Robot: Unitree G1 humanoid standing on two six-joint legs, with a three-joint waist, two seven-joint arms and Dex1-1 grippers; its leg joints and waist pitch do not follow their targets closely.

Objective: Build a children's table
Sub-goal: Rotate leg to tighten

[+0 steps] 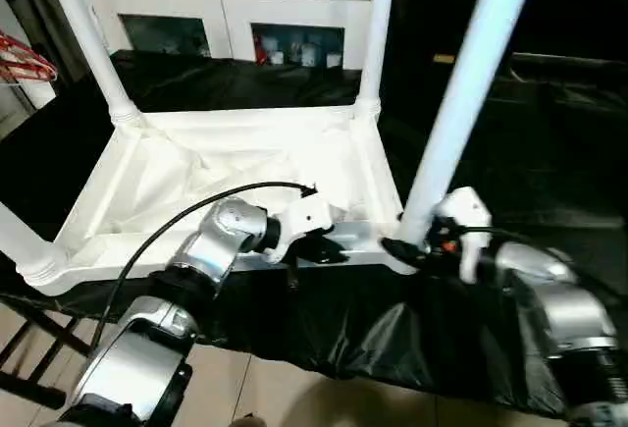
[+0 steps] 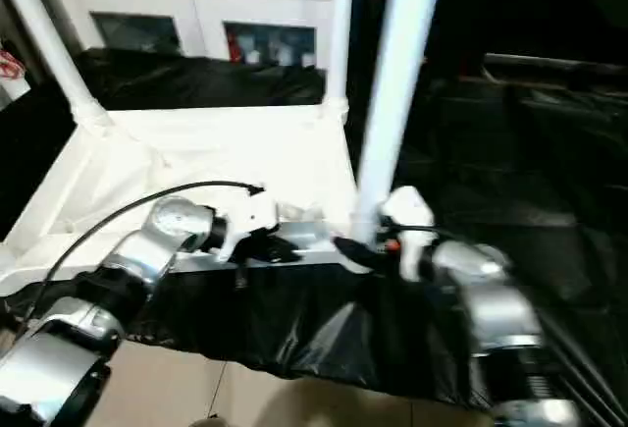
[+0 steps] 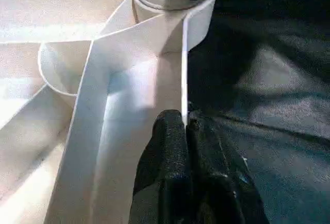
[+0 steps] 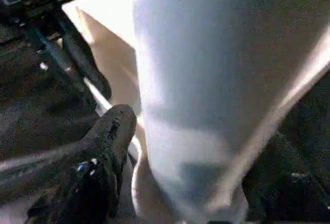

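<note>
Left gripper [image 1: 329, 247] jaws pinch the table's near rim [image 3: 184, 64]; right gripper's [image 1: 417, 250] state unclear.

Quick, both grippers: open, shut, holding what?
Left gripper: shut on the upturned white plastic table's near rim.
Right gripper: open around the near-right round white leg.

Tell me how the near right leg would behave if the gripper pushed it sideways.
The leg is long, seated only at its base, so it would probably lever in its socket. Its smooth round surface looks slippery. The left gripper, pinching the rim, should limit sliding.
</note>
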